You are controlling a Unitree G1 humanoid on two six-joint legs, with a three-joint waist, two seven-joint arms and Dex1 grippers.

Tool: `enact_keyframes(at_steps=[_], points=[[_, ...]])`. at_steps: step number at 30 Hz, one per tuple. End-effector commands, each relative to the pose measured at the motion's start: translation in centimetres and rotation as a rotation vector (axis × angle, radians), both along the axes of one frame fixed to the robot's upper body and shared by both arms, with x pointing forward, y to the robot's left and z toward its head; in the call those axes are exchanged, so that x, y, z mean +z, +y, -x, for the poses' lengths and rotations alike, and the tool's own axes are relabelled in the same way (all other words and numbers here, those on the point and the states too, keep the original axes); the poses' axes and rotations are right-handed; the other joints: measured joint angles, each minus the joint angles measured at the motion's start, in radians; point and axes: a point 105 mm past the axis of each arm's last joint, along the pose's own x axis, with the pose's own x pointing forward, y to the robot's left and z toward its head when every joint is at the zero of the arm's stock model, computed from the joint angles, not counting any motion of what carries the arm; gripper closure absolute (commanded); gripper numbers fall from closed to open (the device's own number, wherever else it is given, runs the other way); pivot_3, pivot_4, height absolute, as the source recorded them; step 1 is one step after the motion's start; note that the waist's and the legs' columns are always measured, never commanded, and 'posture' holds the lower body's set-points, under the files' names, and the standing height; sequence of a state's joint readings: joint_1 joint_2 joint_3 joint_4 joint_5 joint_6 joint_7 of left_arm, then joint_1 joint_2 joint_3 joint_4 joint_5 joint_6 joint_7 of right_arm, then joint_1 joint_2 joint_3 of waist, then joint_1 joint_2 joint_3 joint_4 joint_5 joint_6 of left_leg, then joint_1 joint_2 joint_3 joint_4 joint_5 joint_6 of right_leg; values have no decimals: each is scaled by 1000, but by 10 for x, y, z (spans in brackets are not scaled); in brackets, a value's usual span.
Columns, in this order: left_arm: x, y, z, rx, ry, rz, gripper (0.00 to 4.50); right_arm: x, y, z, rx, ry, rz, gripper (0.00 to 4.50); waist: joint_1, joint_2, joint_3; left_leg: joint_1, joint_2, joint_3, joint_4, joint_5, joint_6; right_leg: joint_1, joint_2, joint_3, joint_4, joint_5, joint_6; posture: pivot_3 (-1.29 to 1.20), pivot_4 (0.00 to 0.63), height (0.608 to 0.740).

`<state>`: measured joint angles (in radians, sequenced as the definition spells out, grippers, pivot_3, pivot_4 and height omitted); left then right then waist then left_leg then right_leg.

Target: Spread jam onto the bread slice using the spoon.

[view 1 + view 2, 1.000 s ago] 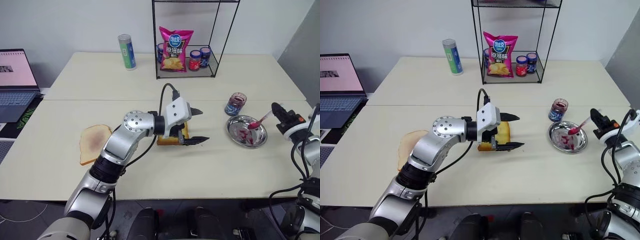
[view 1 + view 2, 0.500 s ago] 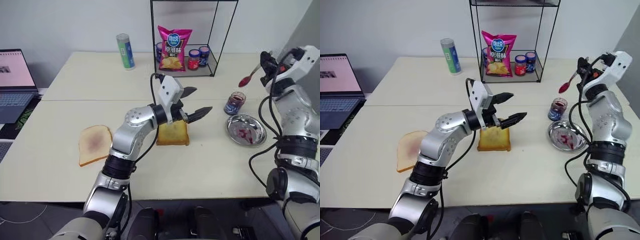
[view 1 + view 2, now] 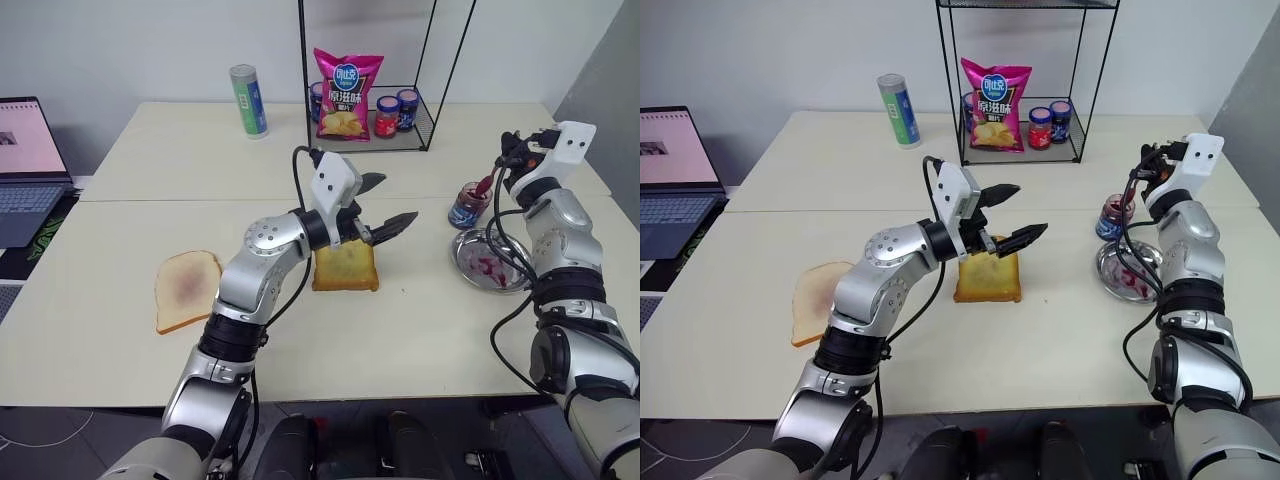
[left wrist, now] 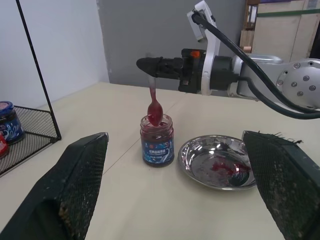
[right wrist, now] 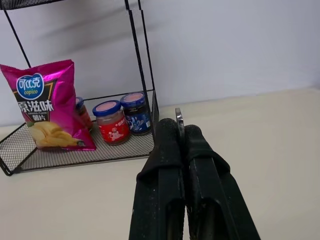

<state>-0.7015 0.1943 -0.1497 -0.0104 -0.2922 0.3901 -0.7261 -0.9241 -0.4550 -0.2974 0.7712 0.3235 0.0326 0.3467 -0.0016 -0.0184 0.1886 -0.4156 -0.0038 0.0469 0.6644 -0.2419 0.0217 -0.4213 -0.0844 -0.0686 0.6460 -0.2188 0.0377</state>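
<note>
Left eye view, nearest first: my left gripper (image 3: 392, 203) hangs with its fingers spread wide, holding nothing, well above the bread slice (image 3: 346, 267), which lies flat on the table (image 3: 400, 330). A second ago those fingers hung a little lower over the toast; they have risen slightly, and the slice now sits bare for spreading.

Farther out on my right, my right gripper (image 3: 508, 172) is clamped on the spoon (image 3: 488, 184) handle. Over the same second it rose from the steel dish (image 3: 488, 262), swung high, and came down again over the open jam jar (image 3: 469, 207). I judge this a reload of jam (image 4: 156, 131) before any goes on the bread.

My left wrist view gives what the head views cannot: the spoon hangs bowl-down, its red-coated bowl at the jar's mouth. Whether it dips in I cannot tell. The dish beside the jar carries red smears.

My right wrist view looks past my shut fingers (image 5: 167, 165) to the wire rack (image 5: 145, 60) with a crisp bag (image 5: 47, 105) and two lidded jars (image 5: 122, 120).
</note>
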Motion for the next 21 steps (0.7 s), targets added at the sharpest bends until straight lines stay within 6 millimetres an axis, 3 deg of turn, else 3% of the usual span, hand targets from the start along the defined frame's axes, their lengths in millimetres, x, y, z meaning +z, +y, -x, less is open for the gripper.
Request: enact_keyframes(at_steps=[1, 14, 21], points=[[12, -3, 7, -21, -49, 8, 0, 7, 9, 0, 8, -43, 68, 4429, 0, 0, 0, 0, 0, 0, 0, 0, 0, 0, 0, 0, 0, 0, 0, 0, 150, 740], [13, -3, 7, -23, -57, 3, 0, -11, 17, -7, 11, 23, 100, 4429, 0, 0, 0, 0, 0, 1, 0, 0, 0, 0, 0, 1, 0, 0, 0, 0, 150, 740], [13, -2, 6, -14, -57, 3, 0, -10, 9, -10, 4, 55, -180, 4429, 0, 0, 0, 0, 0, 1, 0, 0, 0, 0, 0, 1, 1, 0, 0, 0, 150, 740]])
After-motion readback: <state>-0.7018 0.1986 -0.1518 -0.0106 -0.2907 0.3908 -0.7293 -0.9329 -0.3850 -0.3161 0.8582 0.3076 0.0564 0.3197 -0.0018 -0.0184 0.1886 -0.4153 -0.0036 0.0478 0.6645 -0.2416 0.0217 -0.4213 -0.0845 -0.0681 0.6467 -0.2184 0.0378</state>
